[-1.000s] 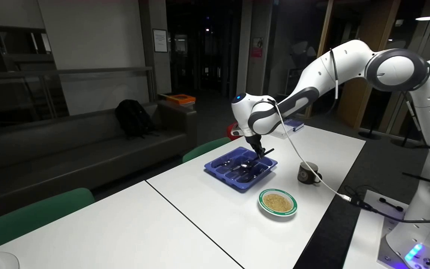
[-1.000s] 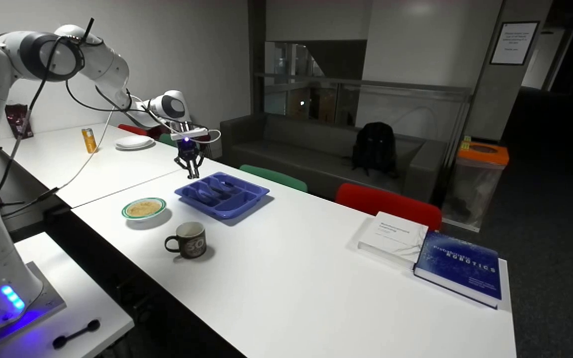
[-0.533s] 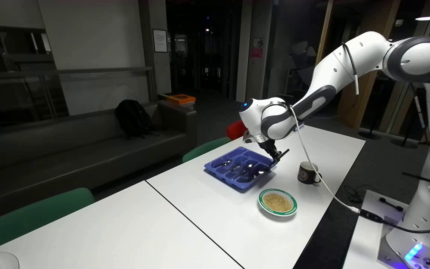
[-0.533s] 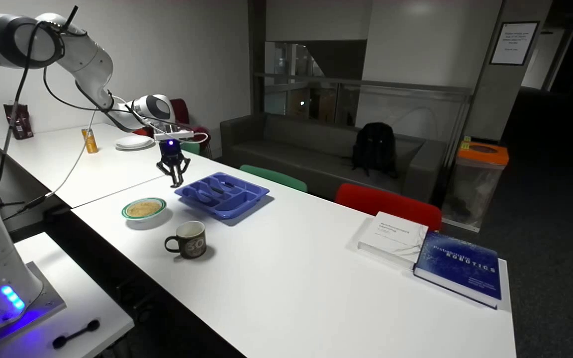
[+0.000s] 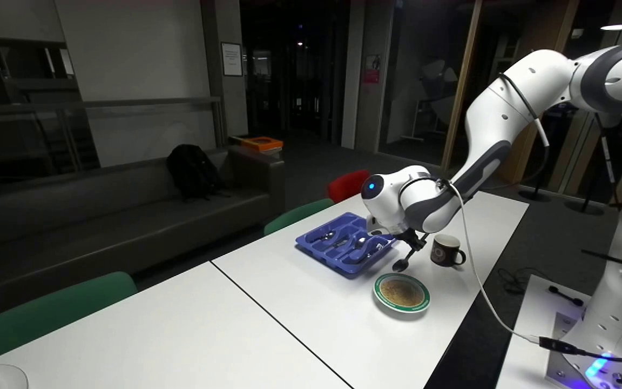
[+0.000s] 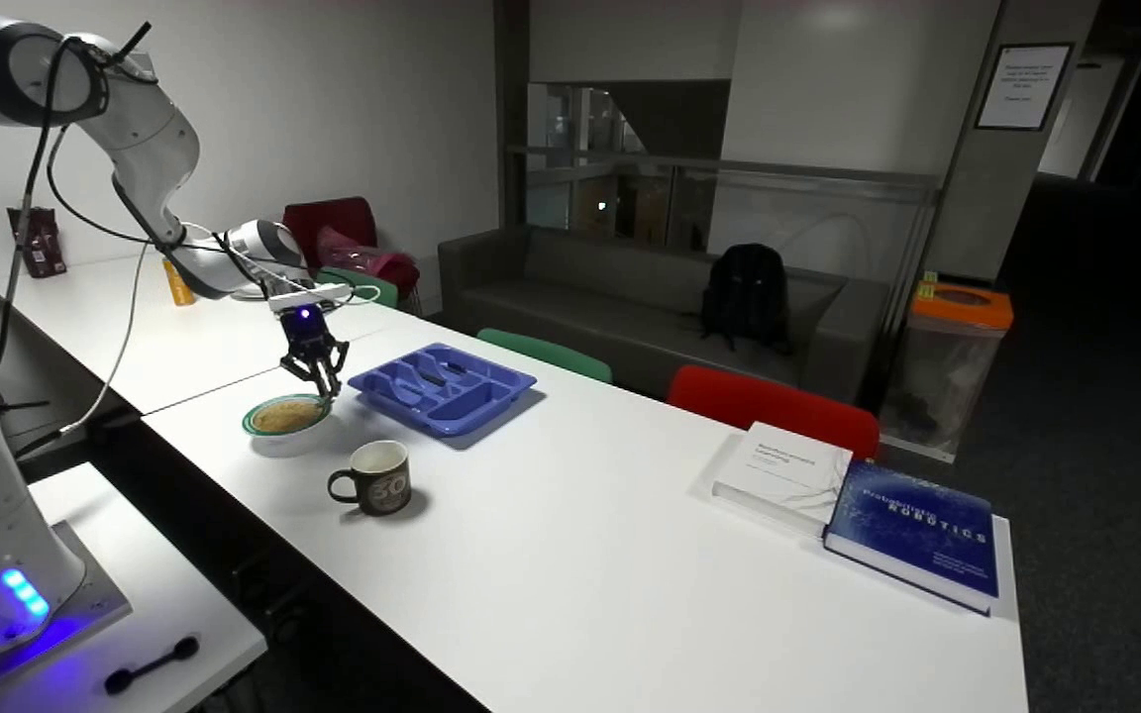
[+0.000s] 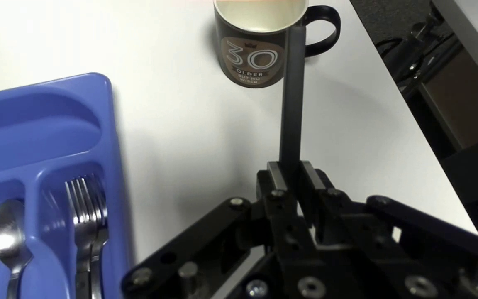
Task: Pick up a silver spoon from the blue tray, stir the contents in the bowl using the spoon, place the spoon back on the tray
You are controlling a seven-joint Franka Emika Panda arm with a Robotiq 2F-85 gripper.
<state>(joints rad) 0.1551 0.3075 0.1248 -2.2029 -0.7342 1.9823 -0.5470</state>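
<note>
The gripper point(image 7: 293, 172) pinches the spoon point(image 7: 292, 95) by its black handle, pressed in from both sides; the handle's free end sticks out past the tips, in front of the mug point(image 7: 252, 62) in the wrist view. What has just changed is the spoon's place: it has come out of the tray point(image 6: 465, 406) and hangs tilted, head down, near the bowl point(image 5: 401, 308); in an exterior view the head point(image 5: 400, 265) shows just short of the rim; in an exterior view its lower end overlaps the rim point(image 6: 278, 435), so I cannot tell whether they touch. That makes the pick-up look done and the stirring about to start; the contents point(image 5: 400, 292) look darker than a moment ago, probably from shadow. The next move likely calls for bringing the head over the bowl's middle, then lowering it; it could catch the rim and shove the bowl, or the thin handle could twist under drag. The return remains; the tray, holding forks point(image 7: 82, 220) and another spoon point(image 7: 7, 232), sits near.
</note>
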